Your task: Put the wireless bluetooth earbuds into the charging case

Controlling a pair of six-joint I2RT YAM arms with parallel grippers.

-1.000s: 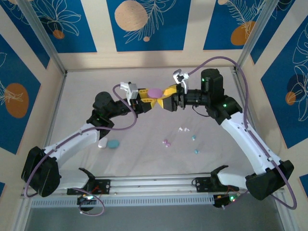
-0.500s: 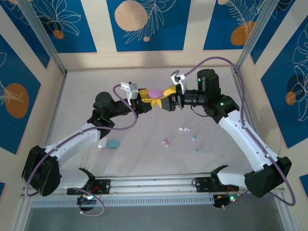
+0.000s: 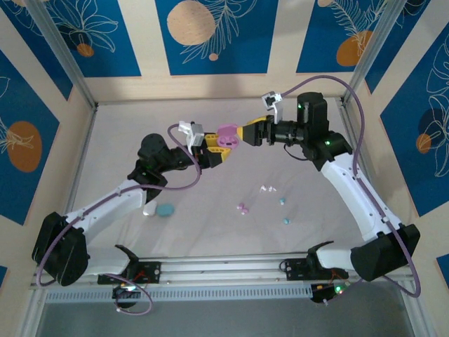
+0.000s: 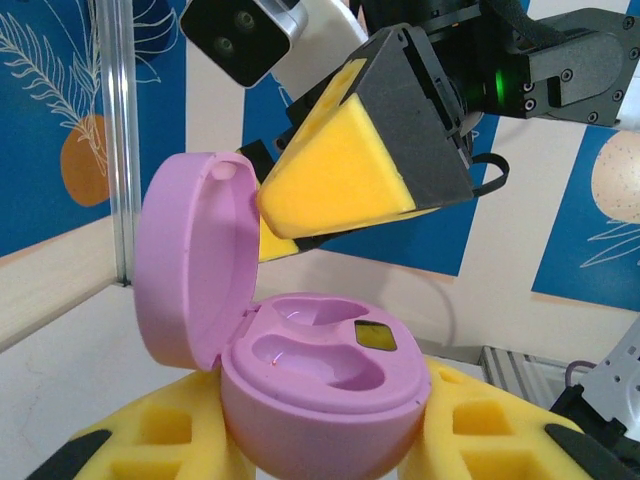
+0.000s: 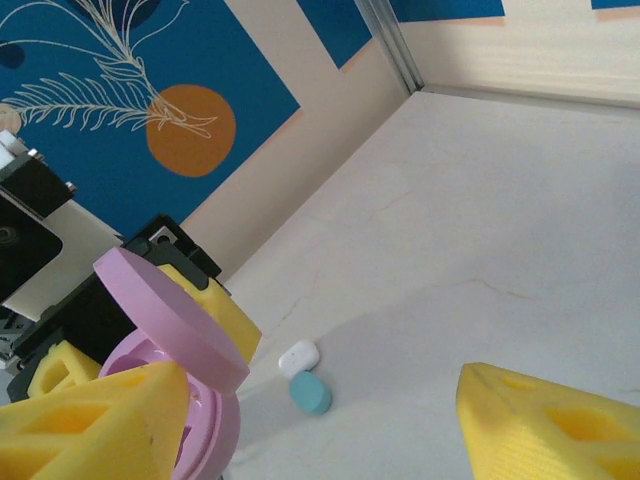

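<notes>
Left pincer tight around open pink case

Bright, even lighting with soft faint shadows; close wrist views slightly blurred.

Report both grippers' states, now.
Left gripper: closed on the open pink case.
Right gripper: open, holding nothing.

No word, number, brand or label can be read anywhere. The wall panels carry only white leaf drawings and orange, beige and dark navy circles. The small dark-yellow patch inside the open pink case bears no legible mark.
</notes>
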